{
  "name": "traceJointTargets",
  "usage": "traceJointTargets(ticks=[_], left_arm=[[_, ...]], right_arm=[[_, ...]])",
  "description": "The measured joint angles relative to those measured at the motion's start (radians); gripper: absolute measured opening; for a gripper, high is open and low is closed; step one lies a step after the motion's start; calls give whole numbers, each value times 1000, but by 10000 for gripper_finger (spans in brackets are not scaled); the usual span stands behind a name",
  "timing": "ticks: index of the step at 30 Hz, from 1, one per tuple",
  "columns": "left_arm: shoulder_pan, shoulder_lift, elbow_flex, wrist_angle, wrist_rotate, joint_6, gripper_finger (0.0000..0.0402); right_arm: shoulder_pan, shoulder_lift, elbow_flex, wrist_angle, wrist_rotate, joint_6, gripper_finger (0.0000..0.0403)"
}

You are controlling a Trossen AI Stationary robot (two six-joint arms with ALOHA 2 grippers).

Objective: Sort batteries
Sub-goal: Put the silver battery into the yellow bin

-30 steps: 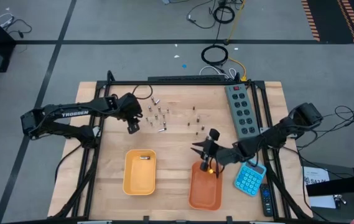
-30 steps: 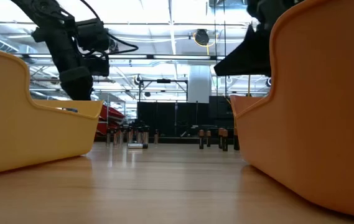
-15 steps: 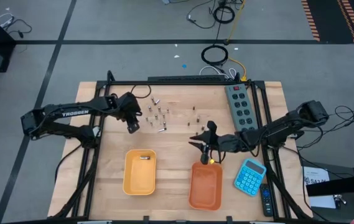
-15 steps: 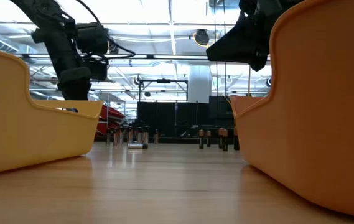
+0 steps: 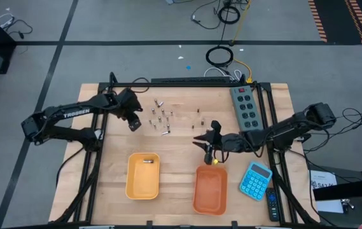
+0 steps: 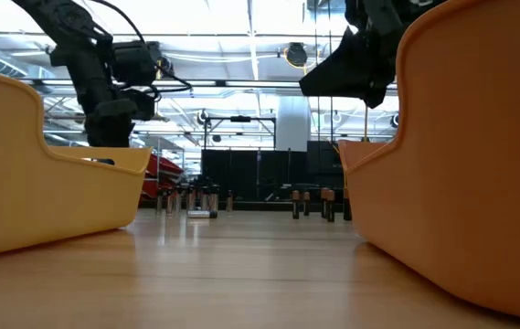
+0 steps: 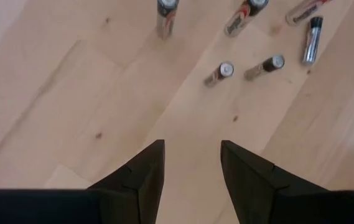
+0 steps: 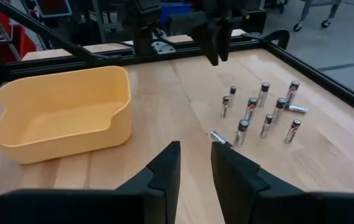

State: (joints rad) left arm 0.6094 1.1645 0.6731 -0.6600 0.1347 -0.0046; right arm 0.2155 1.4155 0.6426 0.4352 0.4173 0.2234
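Small silvery and dark batteries (image 5: 163,119) standing and lying on the pale wooden table (image 5: 181,184) behind the yellow plastic tray (image 5: 143,176), left gripper (image 5: 134,123) slightly open, empty, just beside them, right gripper (image 5: 207,147) slightly open, empty, behind the orange plastic tray (image 5: 210,191)

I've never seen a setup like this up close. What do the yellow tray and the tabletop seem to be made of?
The yellow tray looks like moulded plastic: smooth matte walls, rounded corners, a cut-out handle. The tabletop appears to be light wood, probably sealed, with visible grain, plank seams and small knots.
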Motion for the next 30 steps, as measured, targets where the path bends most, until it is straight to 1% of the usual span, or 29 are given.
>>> traceJointTargets(ticks=[3, 6, 9, 12, 17, 20, 23, 25, 30], left_arm=[[-10, 2, 5, -3, 13, -39, 166], [-58, 3, 5, -23, 30, -69, 166], [-117, 3, 5, -18, -6, -88, 166], [-153, 3, 5, -6, -19, -95, 166], [-161, 3, 5, -12, -51, -96, 166], [-178, 2, -3, 9, -88, -94, 166], [-198, 2, -24, 37, -124, -83, 166], [-201, 2, -26, 50, -127, -69, 166], [-179, 2, -25, 53, -124, -41, 166]], right_arm=[[-15, 0, 0, 8, -23, 2, 82], [-20, 0, 0, 7, -27, 9, 82], [-20, 0, 0, 1, -28, 15, 82], [-13, 0, 0, 0, -31, 18, 82], [-5, 0, 0, 0, -30, 29, 82], [10, 0, 0, 0, -24, 35, 82], [31, 0, 0, 0, 5, 34, 82], [42, 0, 0, -4, 26, 29, 82], [47, 0, 0, -8, 30, 39, 82]])
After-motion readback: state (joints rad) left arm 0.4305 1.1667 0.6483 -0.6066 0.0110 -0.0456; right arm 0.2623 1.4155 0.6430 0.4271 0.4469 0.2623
